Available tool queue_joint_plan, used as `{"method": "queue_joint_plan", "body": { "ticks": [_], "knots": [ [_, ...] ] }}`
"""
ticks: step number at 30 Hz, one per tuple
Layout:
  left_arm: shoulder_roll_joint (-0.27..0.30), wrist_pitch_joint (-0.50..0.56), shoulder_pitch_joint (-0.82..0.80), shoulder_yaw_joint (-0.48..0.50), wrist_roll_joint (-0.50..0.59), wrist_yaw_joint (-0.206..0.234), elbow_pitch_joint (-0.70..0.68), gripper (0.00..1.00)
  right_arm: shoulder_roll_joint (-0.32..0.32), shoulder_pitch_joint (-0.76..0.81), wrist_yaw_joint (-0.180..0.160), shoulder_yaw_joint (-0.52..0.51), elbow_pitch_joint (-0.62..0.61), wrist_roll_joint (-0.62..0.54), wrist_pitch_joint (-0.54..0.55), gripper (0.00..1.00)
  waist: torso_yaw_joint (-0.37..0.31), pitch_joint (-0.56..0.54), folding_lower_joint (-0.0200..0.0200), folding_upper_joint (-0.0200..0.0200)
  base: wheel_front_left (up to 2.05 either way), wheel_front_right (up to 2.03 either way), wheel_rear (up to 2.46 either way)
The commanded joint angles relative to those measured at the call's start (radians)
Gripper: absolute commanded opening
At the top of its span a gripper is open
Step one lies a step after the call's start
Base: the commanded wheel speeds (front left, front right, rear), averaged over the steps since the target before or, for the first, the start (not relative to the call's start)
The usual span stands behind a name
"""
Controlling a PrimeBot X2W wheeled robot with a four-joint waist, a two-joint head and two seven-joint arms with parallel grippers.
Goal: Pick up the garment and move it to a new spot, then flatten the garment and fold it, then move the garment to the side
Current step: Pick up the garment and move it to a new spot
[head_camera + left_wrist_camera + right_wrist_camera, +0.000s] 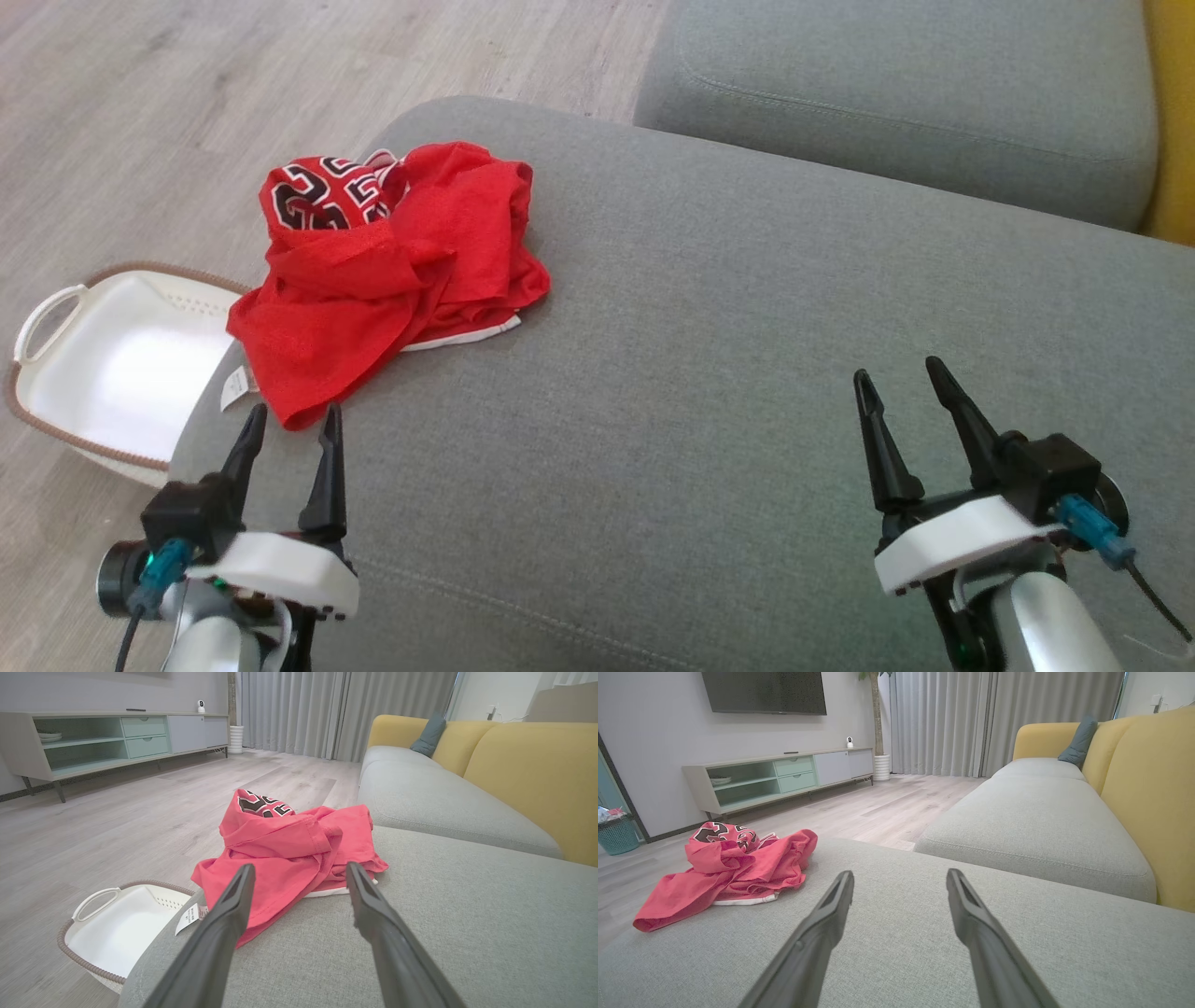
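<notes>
Right now both my grippers hold their jaws spread wide, with nothing between them. My left gripper (295, 413) hovers over the front left part of the grey sofa cushion (700, 373). In the head view its fingertips flank the nearest corner of the red garment (392, 252); I cannot tell whether they touch it. My right gripper (897, 370) is well apart from the cloth, over bare cushion on the right. The garment lies crumpled near the cushion's left edge, black and white lettering at its far end, a white label (235, 385) lying just inside the edge. Beside that edge, on the wood floor (168, 112), sits a white basket (121, 373).
</notes>
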Motion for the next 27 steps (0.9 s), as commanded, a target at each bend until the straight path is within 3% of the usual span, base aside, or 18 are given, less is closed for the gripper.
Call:
{"method": "queue_joint_plan", "body": {
  "ticks": [1,15,22,27],
  "knots": [
    [0.013,-0.012,-0.046,0.033,0.003,0.001,-0.036,1.0,0.005,-0.037,-0.001,0.019,-0.032,-0.003,-0.001,1.0,0.005,0.001,0.0,0.0,0.0,0.0,0.0],
    [0.009,-0.012,-0.058,0.039,0.005,0.0,-0.043,1.0,0.003,-0.049,-0.001,0.02,-0.041,-0.008,0.008,1.0,0.008,0.036,0.0,0.0,0.0,0.0,0.0],
    [0.01,-0.012,-0.138,0.035,0.011,0.001,-0.002,1.0,-0.02,-0.093,-0.001,0.029,-0.07,-0.015,0.036,1.0,-0.024,0.131,0.0,0.0,0.0,0.0,0.0],
    [0.008,-0.012,-0.273,0.053,-0.02,0.001,0.114,1.0,-0.056,-0.141,-0.001,0.032,-0.11,-0.026,0.07,1.0,-0.05,0.244,0.0,0.0,0.0,0.0,0.0]
  ]
}}
